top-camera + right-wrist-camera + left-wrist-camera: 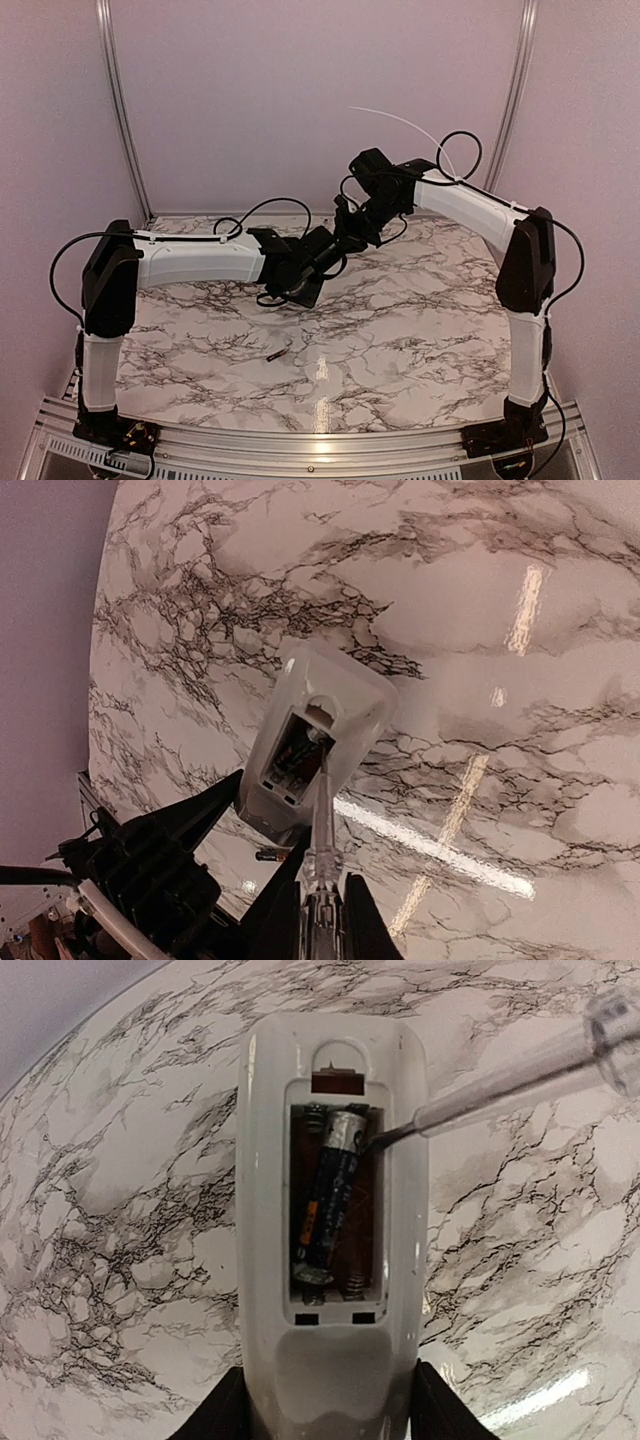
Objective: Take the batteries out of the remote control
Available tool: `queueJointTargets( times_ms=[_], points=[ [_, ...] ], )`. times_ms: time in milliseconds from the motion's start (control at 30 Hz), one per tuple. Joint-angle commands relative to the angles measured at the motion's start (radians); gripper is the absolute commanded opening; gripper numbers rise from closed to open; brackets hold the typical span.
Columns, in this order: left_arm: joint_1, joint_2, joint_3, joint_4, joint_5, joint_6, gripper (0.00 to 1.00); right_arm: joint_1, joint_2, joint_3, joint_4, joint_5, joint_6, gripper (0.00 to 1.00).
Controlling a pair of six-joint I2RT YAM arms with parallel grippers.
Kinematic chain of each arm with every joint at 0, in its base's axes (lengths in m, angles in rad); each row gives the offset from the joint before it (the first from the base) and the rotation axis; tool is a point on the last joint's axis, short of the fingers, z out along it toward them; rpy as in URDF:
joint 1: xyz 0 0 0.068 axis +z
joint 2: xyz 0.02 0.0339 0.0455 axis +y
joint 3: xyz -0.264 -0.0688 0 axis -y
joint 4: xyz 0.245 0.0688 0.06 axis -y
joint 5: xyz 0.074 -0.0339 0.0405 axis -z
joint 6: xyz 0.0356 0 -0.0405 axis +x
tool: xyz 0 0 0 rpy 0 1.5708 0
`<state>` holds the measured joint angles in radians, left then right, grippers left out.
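Note:
My left gripper (328,1412) is shut on the lower end of the white remote control (265,1210) and holds it above the table, back side up, with the cover off. One dark battery (328,1195) sits tilted in the open recess; the slot beside it holds only springs. My right gripper (323,920) is shut on a clear-handled tool (323,815). The tool's metal tip (385,1138) touches the battery's upper end. A second battery (277,354) lies loose on the table, and it also shows in the right wrist view (268,856). The remote also shows in the right wrist view (345,695).
The marble table top (400,330) spreads under both arms. Both grippers meet over its back middle (345,230). A pale wall and metal frame posts (120,110) stand behind and at the sides.

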<state>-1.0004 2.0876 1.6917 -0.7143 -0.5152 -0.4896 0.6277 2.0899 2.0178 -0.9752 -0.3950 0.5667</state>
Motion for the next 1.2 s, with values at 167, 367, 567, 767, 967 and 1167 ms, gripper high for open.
queueJointTargets(
  times_ms=[167, 367, 567, 767, 967, 1167],
  points=[
    [-0.012, -0.002, 0.063, 0.018, -0.044, 0.025, 0.28, 0.036, 0.075, 0.064, -0.081, 0.080, -0.027, 0.00],
    [-0.012, -0.009, 0.067, 0.036, -0.002, 0.046, 0.28, 0.058, 0.109, 0.094, -0.076, 0.056, -0.054, 0.00],
    [-0.012, -0.069, 0.003, 0.102, -0.002, 0.067, 0.28, 0.047, 0.074, 0.031, 0.006, -0.056, -0.093, 0.00],
    [-0.012, -0.182, -0.128, 0.253, 0.036, 0.080, 0.28, -0.007, -0.104, -0.216, 0.216, -0.199, -0.056, 0.00],
    [-0.012, -0.239, -0.176, 0.298, 0.046, 0.059, 0.29, -0.046, -0.249, -0.385, 0.349, -0.260, -0.042, 0.00],
    [-0.012, -0.254, -0.176, 0.304, 0.041, 0.051, 0.29, -0.046, -0.283, -0.428, 0.321, -0.234, -0.063, 0.00]
  ],
)
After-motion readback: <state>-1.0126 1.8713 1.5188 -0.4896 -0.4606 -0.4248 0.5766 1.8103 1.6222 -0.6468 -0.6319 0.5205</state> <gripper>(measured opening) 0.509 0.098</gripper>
